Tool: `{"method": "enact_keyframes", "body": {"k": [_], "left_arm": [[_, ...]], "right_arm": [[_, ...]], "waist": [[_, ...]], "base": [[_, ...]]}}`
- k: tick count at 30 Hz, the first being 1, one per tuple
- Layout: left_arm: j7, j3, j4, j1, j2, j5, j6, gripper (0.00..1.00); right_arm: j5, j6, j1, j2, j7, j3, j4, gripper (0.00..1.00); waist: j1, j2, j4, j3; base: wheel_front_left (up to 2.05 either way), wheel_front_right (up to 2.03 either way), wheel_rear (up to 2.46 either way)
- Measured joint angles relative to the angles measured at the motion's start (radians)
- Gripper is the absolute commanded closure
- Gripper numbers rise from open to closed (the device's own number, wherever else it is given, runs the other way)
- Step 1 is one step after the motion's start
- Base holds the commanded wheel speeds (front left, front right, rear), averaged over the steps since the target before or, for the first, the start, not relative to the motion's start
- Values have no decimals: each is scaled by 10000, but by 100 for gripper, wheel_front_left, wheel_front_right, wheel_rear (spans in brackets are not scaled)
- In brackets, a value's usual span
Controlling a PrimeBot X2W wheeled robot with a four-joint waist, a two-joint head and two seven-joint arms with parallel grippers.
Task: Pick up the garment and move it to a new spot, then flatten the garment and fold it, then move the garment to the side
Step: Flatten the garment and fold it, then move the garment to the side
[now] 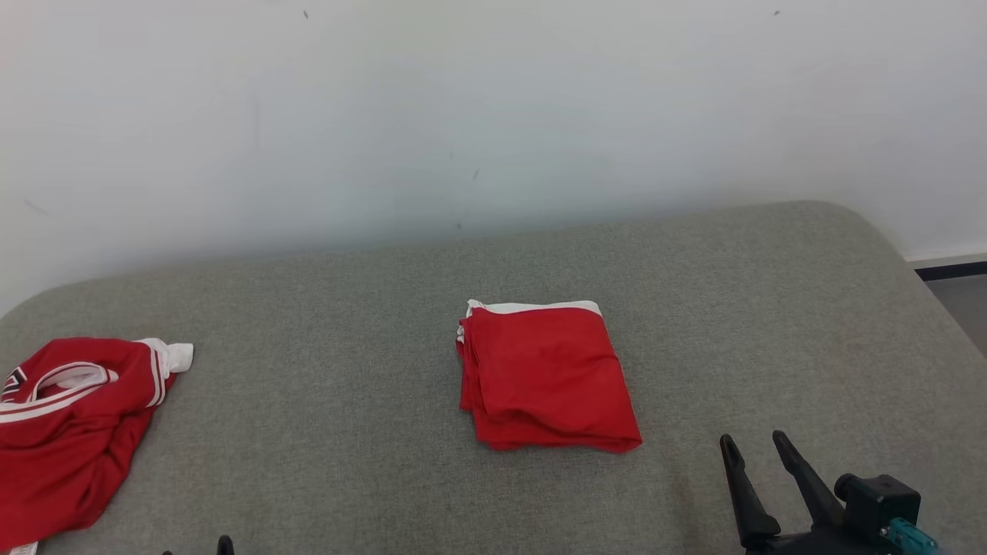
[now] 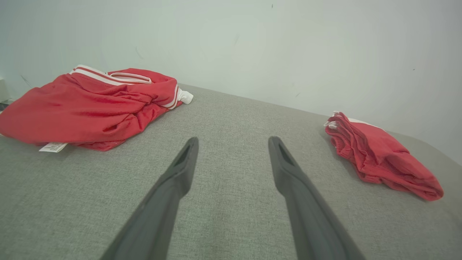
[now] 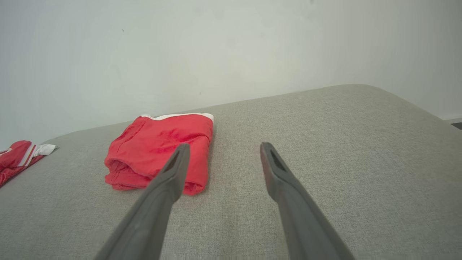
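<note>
Head view: folded red garment (image 1: 547,378) is lying mid padded gray surface (image 1: 347,462), crumpled red jersey (image 1: 69,432) sitting far left; right claw (image 1: 752,439) is showing lower right, spread, empty. L wrist view: left claw (image 2: 234,140) is hanging spread, empty, w/ jersey left, garment right. R wrist view: garment is lying beyond the left finger.

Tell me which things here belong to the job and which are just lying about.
Job: folded garment; left gripper and right gripper, both open.
Lying about, probably: crumpled jersey, off to the left.
</note>
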Motion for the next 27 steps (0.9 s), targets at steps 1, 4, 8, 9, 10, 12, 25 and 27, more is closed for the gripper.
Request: {"method": "enact_keyframes", "body": {"k": [1,4,8,9,10,12,25,27], "left_arm": [[0,0,0,0,0,0,0,0],[0,77,203,-21,58,69,0,0],[0,100,364,-1,109,201,0,0],[0,109,384,6,109,201,0,0],[0,111,397,17,111,201,0,0],[0,94,407,43,117,196,0,0],[0,61,382,85,169,155,0,0],[0,59,376,88,165,146,0,0]], "right_arm": [[0,0,0,0,0,0,0,0],[-25,0,-30,-71,-184,115,295,0],[-19,0,-73,-69,-334,173,573,0],[-17,0,-76,-69,-355,182,619,0],[-15,0,-78,-69,-366,190,663,0],[-2,0,-90,-71,-408,207,736,0],[115,0,-286,-100,-449,357,888,0],[132,0,-289,-107,-449,382,917,0]], "waist": [[0,0,0,0],[0,0,-45,-35],[0,0,-3,-71],[0,0,17,-81],[-1,0,40,-89],[0,0,91,-101],[-1,0,233,-75],[-1,0,213,-64]], "base": [[0,0,0],[0,0,0],[0,0,0],[0,0,0],[0,0,0],[0,0,0],[0,0,0],[0,0,0]]}}
